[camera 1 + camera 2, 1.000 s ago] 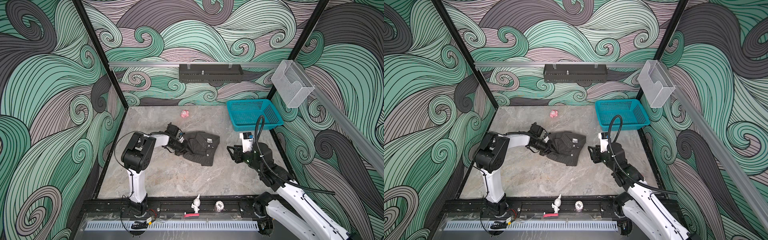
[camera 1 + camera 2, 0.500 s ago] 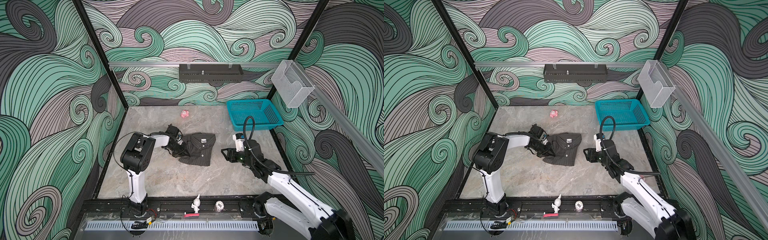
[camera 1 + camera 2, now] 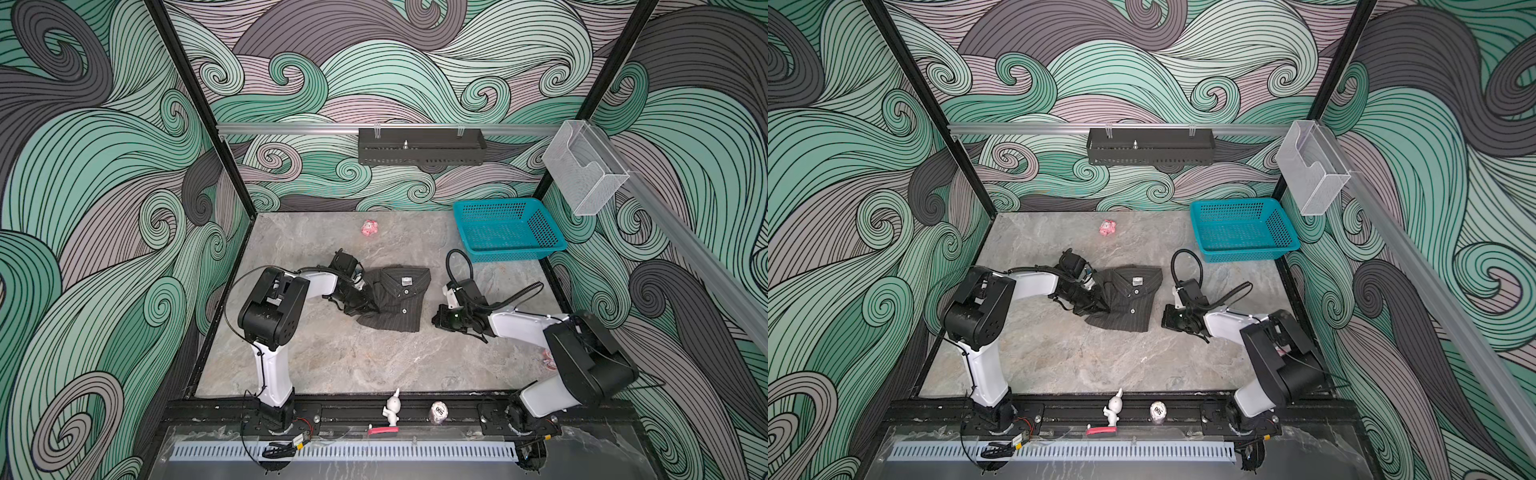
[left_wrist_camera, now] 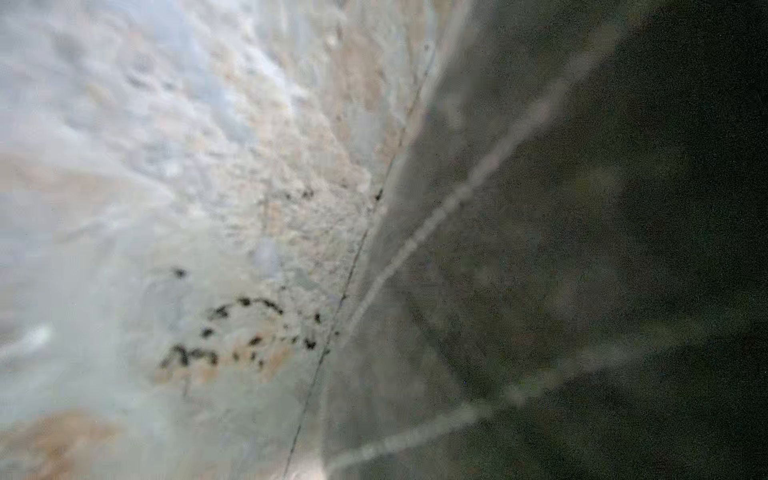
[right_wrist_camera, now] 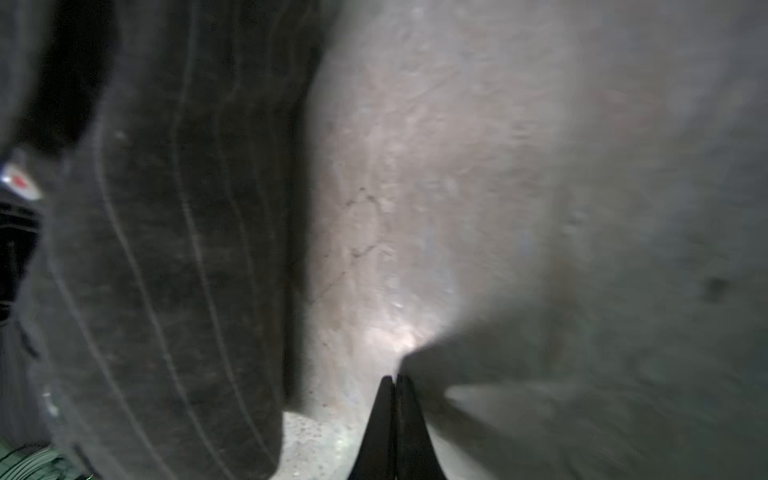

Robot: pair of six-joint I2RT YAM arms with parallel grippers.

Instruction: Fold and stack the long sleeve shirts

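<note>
One long sleeve shirt (image 3: pixel 397 299) (image 3: pixel 1127 301), dark with thin pale pinstripes, lies folded into a compact rectangle in the middle of the table, collar toward the back. My left gripper (image 3: pixel 368 305) (image 3: pixel 1100 305) lies low against the shirt's left edge, shut; its tips are hidden in the cloth, so a pinch cannot be made out. The left wrist view shows only blurred pinstriped fabric (image 4: pixel 582 249) and the table. My right gripper (image 3: pixel 436 322) (image 5: pixel 393 378) is shut and empty, low over bare table just right of the shirt (image 5: pixel 166 249).
A teal mesh basket (image 3: pixel 507 253) (image 3: pixel 1241 255) stands at the back right. A small pink object (image 3: pixel 369 227) lies at the back centre. A white rabbit figurine (image 3: pixel 392 411) and a small egg-shaped thing (image 3: pixel 438 411) sit on the front rail.
My right gripper came down and leftward toward the shirt's right edge and closed. The shirt's right side drew in slightly. The left gripper stayed at the left edge.
</note>
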